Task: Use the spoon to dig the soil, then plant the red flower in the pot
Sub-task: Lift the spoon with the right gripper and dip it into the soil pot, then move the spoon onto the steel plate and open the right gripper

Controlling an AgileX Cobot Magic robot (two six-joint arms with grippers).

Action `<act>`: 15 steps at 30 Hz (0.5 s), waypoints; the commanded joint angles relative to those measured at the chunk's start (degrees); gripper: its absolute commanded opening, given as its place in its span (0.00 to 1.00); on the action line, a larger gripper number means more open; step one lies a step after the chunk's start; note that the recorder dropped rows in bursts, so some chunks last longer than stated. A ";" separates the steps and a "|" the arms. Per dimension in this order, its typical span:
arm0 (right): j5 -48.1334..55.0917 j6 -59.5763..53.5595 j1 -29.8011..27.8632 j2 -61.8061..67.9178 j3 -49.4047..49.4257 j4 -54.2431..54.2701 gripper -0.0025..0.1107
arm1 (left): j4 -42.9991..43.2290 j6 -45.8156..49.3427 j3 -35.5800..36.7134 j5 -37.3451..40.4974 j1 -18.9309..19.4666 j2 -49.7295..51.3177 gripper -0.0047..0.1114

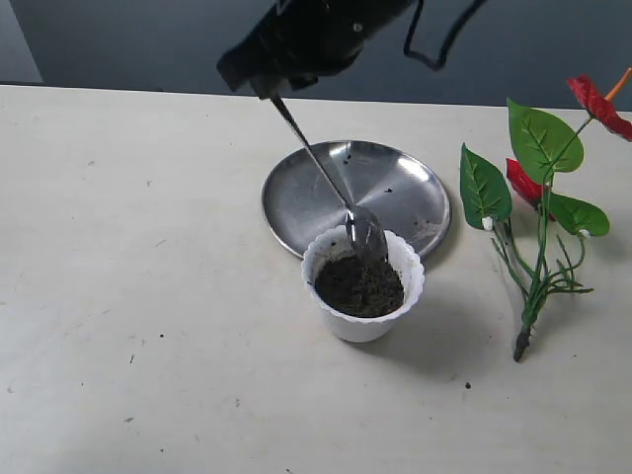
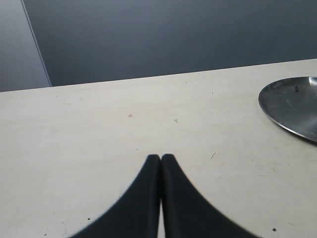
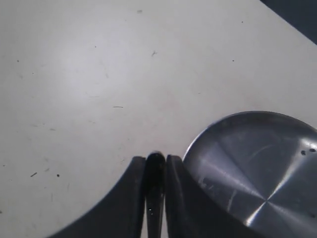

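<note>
My right gripper (image 3: 154,171) is clenched on the spoon (image 1: 326,178), whose bowl hangs below it, dipped into the soil (image 1: 359,286) at the pot's (image 1: 362,321) far rim. I'd scoop shallowly, avoiding tipping it. Left gripper (image 2: 160,161) is closed, empty.

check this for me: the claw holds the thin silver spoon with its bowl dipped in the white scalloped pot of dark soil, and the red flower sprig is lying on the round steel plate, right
Not quite. The artificial red flower sprig lies on the bare pale table, to the right of the round steel plate, not on it; the exterior view shows this. The rest holds: the right claw grips the thin silver spoon, its bowl in the white scalloped pot of dark soil.
</note>
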 commanded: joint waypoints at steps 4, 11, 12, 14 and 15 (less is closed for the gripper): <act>-16.59 -8.69 -0.26 1.39 14.45 8.12 0.02 | 0.01 -0.25 -0.13 -0.75 -0.31 -0.07 0.05; -22.85 -8.69 -0.26 1.42 14.72 4.49 0.02 | 0.01 -0.25 -0.13 -0.75 -0.31 -0.07 0.05; -22.74 -8.69 -0.26 1.32 14.57 4.49 0.02 | 0.01 -0.25 -0.13 -0.75 -0.31 -0.07 0.05; -21.30 -8.46 -0.26 0.62 14.57 4.49 0.02 | 0.01 -0.25 -0.13 -0.75 -0.31 -0.07 0.05; -19.78 -8.46 -0.26 0.24 14.57 4.49 0.02 | 0.01 -0.25 -0.13 -0.75 -0.31 -0.07 0.05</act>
